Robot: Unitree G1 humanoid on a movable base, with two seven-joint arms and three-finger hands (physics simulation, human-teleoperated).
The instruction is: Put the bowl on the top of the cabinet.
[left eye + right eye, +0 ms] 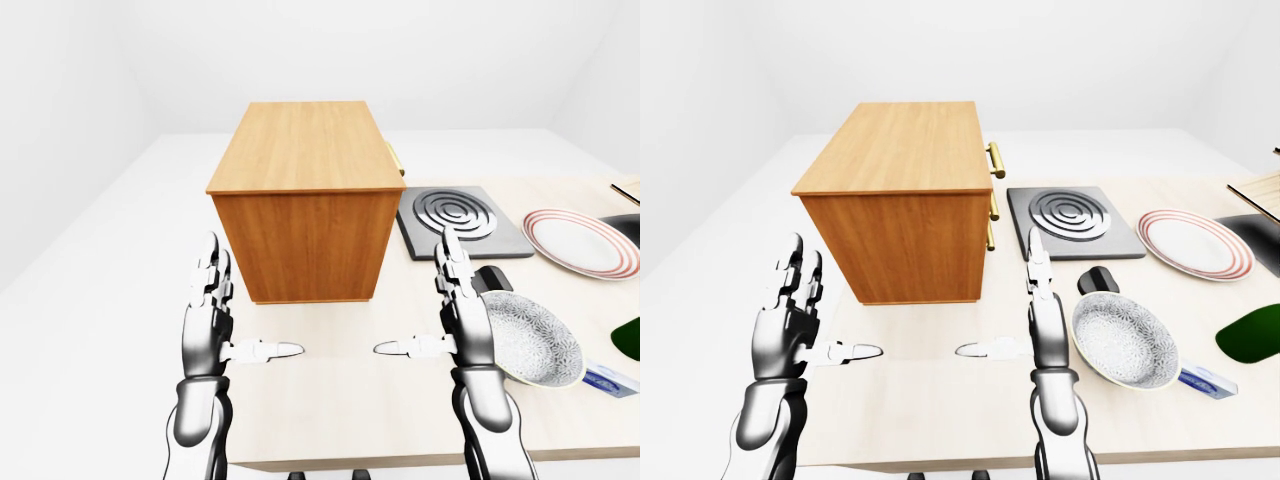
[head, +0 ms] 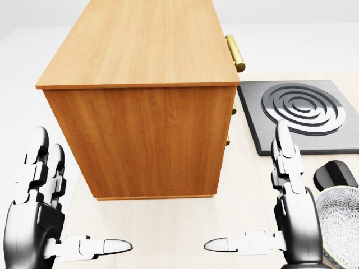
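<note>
We log both hands raised over the near edge of the desk (image 1: 940,410), palms facing each other. Left hand (image 1: 208,325): fingers (image 1: 212,280) straight up, thumb out sideways, spread and holding nothing. Right hand (image 1: 1040,330): same open pose, also empty. We read this as a neutral ready pose, not a grasp.

The bowl (image 1: 1124,342), patterned grey and white, sits on the desk just beside the right hand, to its right in the right-eye view. It is not lifted. The right hand appears to be the natural one for pickup.

Beyond the bowl lies a small black object (image 1: 1098,280), then a dark hotplate (image 1: 1070,222) and a striped plate (image 1: 1195,243).

The cabinet (image 1: 305,200) stands past the hands, left of the hotplate, brass handles (image 2: 235,52) facing right. Its top is bare; we judge the task not yet begun.
</note>
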